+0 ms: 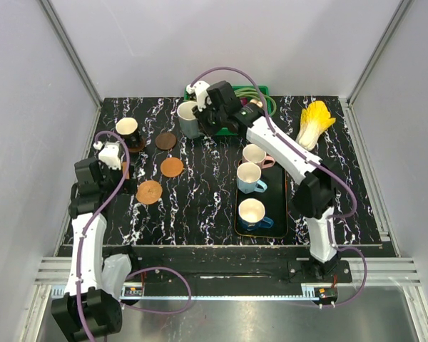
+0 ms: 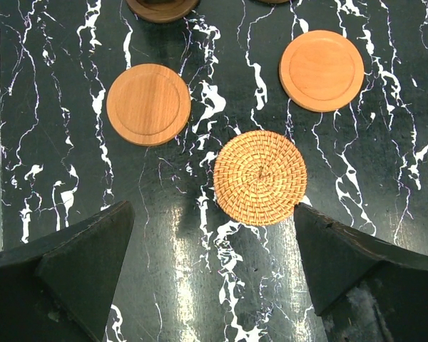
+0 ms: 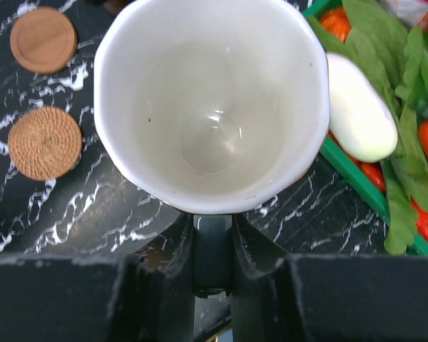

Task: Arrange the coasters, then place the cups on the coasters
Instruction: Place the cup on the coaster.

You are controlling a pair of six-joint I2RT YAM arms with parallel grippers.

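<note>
My right gripper point(image 3: 212, 222) is shut on the dark handle of a grey cup point(image 3: 210, 100) with a cream inside, held upright over the table's back centre point(image 1: 188, 117). A dark cup point(image 1: 128, 128) stands on a brown coaster point(image 1: 137, 144) at the back left. Three cups, one pink point(image 1: 255, 155) and two blue point(image 1: 249, 177) point(image 1: 252, 212), stand on the black tray. A dark coaster point(image 1: 165, 140), an orange-brown one point(image 2: 322, 70), a wooden one point(image 2: 148, 104) and a woven one point(image 2: 260, 177) lie bare. My left gripper point(image 2: 212, 214) hangs open just short of the woven coaster, holding nothing.
The black tray point(image 1: 277, 203) lies right of centre. A green basket point(image 3: 342, 165) of vegetables sits at the back edge, just right of the held cup. A yellow-white cabbage point(image 1: 315, 122) lies at the back right. Grey walls close in three sides.
</note>
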